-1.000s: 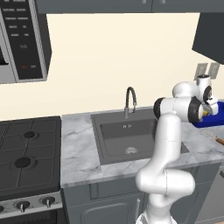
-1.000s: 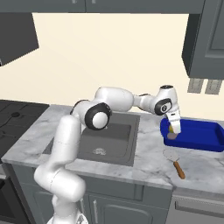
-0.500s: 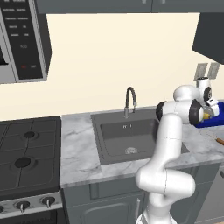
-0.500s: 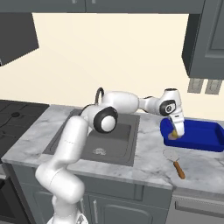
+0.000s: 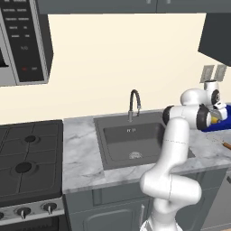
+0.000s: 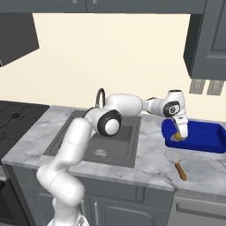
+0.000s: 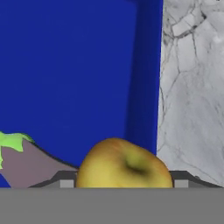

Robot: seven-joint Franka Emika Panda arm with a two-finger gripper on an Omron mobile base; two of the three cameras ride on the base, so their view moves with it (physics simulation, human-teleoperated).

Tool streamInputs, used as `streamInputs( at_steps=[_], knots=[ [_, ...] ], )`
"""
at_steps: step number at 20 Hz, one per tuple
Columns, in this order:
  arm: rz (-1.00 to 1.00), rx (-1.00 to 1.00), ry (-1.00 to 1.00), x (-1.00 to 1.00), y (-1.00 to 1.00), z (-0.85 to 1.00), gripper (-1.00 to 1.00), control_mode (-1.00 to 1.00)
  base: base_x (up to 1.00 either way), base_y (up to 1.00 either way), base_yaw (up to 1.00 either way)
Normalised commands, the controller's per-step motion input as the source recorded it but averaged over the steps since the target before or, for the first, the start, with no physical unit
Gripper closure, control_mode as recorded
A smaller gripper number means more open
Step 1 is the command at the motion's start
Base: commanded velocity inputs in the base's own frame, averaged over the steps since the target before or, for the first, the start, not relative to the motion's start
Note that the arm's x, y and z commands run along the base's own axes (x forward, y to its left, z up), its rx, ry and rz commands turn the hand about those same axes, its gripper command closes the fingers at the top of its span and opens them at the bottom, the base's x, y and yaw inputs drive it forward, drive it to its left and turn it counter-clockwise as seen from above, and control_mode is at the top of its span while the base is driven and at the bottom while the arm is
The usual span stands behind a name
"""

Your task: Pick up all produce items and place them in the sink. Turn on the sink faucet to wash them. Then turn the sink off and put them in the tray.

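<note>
Right base view: the two-finger gripper [image 6: 178, 137], carried lower over the shallow bright blue tray [image 6: 207, 143] than a second ago, is seen half closed on the round yellow fruit [image 7: 124, 165], beside the purple eggplant [image 7: 26, 166] already trayed, so release is judged imminent.
</note>
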Motion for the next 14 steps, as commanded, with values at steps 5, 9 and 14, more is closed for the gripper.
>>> streamInputs(
  at_steps=[5, 9, 14],
  knots=[
    [0.00, 0.00, 0.00, -0.07, 0.00, 0.00, -1.00, -1.00, 0.00, 0.00, 0.00],
    [0.00, 0.00, -0.01, -0.18, 0.00, 0.08, -1.00, -1.00, 0.00, 0.00, 0.00],
    [0.00, 0.00, -0.02, -0.28, 0.00, 0.25, -1.00, -1.00, 0.00, 0.00, 0.00]
  ],
)
